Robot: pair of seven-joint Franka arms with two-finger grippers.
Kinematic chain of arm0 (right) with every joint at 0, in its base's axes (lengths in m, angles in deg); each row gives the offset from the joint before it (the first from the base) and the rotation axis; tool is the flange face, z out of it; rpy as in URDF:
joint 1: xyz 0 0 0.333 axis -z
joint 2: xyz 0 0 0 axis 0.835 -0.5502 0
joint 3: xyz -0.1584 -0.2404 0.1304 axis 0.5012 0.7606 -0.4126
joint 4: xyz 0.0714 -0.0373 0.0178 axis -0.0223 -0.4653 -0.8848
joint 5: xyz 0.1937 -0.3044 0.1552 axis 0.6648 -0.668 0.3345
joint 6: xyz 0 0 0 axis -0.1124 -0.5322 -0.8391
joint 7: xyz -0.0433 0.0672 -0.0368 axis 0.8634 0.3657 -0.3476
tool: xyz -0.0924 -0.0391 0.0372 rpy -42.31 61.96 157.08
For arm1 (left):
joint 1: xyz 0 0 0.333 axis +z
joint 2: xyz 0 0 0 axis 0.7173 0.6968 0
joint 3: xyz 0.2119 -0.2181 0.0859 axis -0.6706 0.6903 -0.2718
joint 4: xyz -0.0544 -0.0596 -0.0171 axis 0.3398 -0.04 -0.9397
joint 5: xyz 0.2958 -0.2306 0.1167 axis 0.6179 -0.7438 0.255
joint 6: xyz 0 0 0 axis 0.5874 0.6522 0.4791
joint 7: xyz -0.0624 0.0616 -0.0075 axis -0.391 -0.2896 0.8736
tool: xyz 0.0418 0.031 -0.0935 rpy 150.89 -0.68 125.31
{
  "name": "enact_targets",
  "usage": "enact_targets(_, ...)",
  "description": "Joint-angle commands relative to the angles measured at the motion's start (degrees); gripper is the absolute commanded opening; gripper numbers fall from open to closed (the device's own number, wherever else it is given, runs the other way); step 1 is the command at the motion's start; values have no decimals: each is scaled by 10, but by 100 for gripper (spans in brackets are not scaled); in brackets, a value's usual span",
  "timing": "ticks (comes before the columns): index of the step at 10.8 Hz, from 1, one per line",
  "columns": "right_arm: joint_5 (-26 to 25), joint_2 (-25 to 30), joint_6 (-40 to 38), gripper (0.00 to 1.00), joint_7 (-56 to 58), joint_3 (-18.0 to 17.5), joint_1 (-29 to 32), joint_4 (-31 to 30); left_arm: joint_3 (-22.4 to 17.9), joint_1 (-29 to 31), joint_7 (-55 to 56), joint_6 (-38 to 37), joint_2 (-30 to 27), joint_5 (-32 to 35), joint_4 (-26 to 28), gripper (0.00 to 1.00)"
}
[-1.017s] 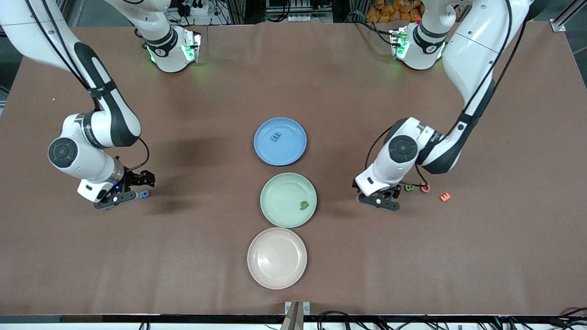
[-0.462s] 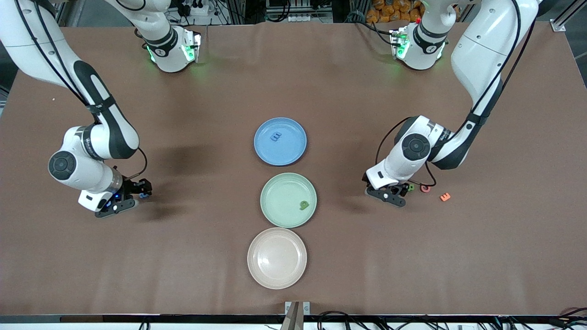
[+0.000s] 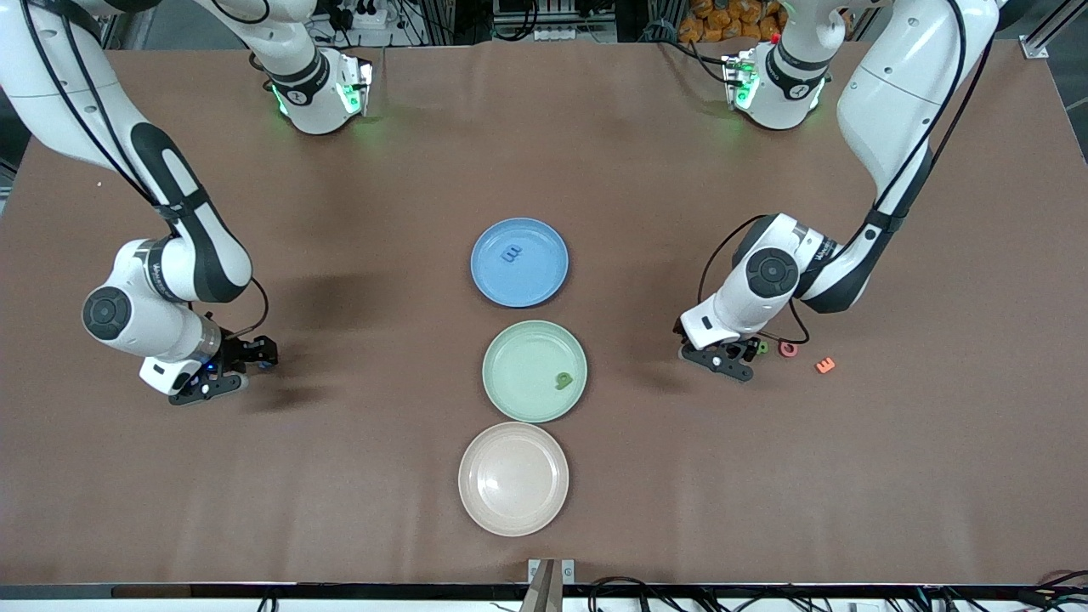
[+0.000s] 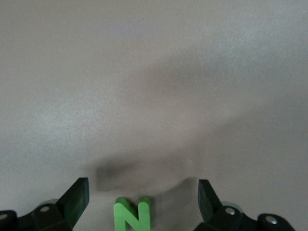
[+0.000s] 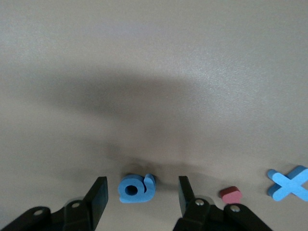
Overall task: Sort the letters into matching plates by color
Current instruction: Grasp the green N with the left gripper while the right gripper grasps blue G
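My left gripper (image 3: 738, 354) is open and low over a green letter N (image 4: 133, 214), which lies between its fingers (image 4: 77, 199); in the front view only a bit of that green letter (image 3: 762, 346) shows. My right gripper (image 3: 242, 367) is open and low around a curled blue letter (image 5: 137, 187), which lies on the table between its fingers (image 5: 98, 195). The blue plate (image 3: 535, 280) holds a blue letter (image 3: 511, 253). The mint green plate (image 3: 514, 365) holds a green letter (image 3: 563, 379).
An empty beige-pink plate (image 3: 513, 478) stands nearest the front camera. A pink ring letter (image 3: 788, 348) and an orange letter (image 3: 824, 365) lie beside the left gripper. A dark red piece (image 5: 231, 194) and a blue X (image 5: 290, 184) lie beside the right gripper.
My left gripper has moved toward the green letter and come down around it. My right gripper has shifted slightly toward its end of the table and lowered around the blue letter.
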Motion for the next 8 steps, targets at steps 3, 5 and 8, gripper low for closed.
enact_targets(3, 10, -11, 12, 59, -14, -6, 4, -1, 3, 9, 2, -14, -10, 14, 18, 100)
enact_targets(5, 10, -11, 23, 56, -16, -6, 4, -8, 3, 12, -2, -15, -11, 14, 19, 100)
enact_targets(8, 10, -12, 23, 51, -16, -5, 4, -12, 3, 12, 5, -45, -11, 14, 18, 84)
